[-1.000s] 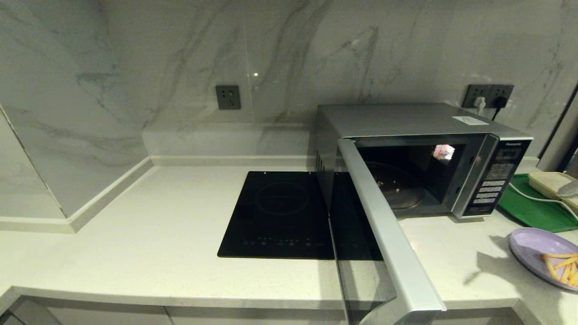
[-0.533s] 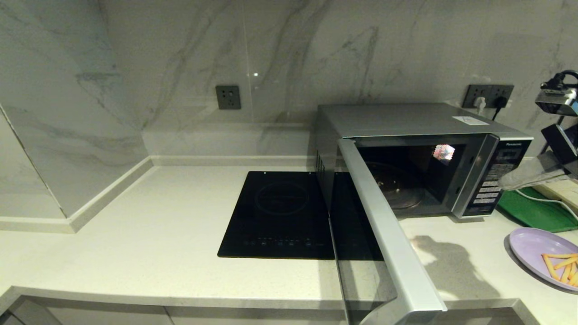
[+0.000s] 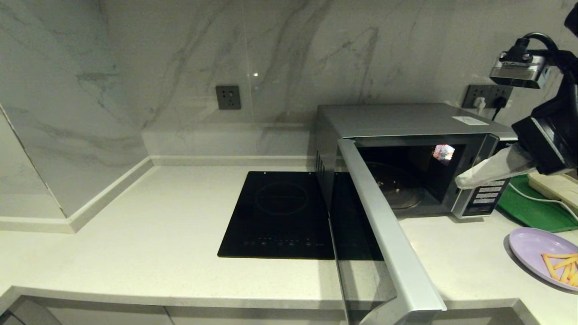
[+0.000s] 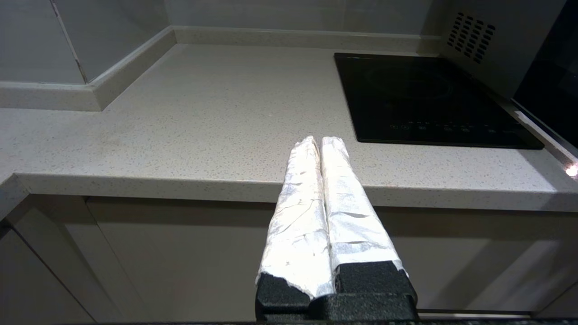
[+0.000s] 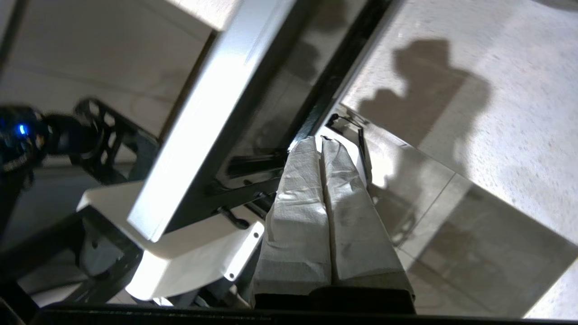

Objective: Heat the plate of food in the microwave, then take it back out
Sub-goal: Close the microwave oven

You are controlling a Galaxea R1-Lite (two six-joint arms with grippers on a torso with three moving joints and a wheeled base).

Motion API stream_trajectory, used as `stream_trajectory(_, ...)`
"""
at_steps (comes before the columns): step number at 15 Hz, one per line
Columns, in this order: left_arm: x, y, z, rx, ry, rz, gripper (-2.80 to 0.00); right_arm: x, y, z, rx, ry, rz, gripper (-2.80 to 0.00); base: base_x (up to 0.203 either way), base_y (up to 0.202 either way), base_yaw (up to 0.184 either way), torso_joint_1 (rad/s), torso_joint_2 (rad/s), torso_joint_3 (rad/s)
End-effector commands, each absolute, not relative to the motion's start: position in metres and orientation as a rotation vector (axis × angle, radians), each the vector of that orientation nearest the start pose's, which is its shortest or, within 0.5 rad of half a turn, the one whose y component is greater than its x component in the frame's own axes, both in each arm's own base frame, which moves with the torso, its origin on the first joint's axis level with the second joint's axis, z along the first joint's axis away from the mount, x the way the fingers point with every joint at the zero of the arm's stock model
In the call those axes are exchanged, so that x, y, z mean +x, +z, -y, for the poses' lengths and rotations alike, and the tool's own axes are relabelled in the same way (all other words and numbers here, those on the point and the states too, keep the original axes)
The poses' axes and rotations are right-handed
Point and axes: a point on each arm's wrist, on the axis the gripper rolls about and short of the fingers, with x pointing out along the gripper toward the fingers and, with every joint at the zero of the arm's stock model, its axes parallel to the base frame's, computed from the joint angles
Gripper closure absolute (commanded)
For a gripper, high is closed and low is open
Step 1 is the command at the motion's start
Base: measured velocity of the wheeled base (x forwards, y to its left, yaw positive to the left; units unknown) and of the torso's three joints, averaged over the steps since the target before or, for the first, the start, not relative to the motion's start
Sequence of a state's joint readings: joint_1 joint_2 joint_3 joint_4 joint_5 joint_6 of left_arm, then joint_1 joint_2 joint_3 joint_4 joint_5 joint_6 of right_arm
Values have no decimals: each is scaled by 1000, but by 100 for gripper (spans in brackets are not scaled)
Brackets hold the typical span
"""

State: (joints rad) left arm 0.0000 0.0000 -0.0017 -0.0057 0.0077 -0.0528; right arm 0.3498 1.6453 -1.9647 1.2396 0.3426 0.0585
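- Standing on the tabletop (image 3: 135,234), one microwave (image 3: 406,122) has its single door (image 3: 388,243) swung wide towards the front edge, showing one glass turntable (image 3: 397,189) in the empty cavity.
- One plate of food (image 3: 533,248) lies on the tabletop to the right of the microwave and nearer the front edge, well apart from it, with a few orange-yellow sticks on its right part.
- One right tool (image 3: 460,182) hangs in the air in front of the microwave's button panel (image 3: 490,192), its two wrapped fingers (image 5: 311,198) pressed together on nothing.
- One left tool (image 4: 319,141) sits by the tabletop's front edge, left of the microwave, its two fingers pressed together, empty.
- One black cooktop (image 3: 280,212) lies just left of the microwave; one green tray (image 3: 533,207) lies to its right, behind the plate.
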Motion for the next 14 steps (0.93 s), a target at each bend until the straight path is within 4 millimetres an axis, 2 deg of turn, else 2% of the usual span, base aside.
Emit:
stream_trajectory(1, -23, 77, 0, -54, 7, 8, 0, 199, 345, -109, -16, 706, -967, 0, 0, 0, 0, 0, 0, 0)
stream_trajectory(6, -23, 77, 0, -54, 9, 8, 0, 171, 344, -154, -160, 867, -954, 0, 0, 0, 0, 0, 0, 0)
stream_trajectory(14, -23, 77, 0, -54, 7, 8, 0, 140, 339, -192, -299, 1005, -950, 0, 0, 0, 0, 0, 0, 0)
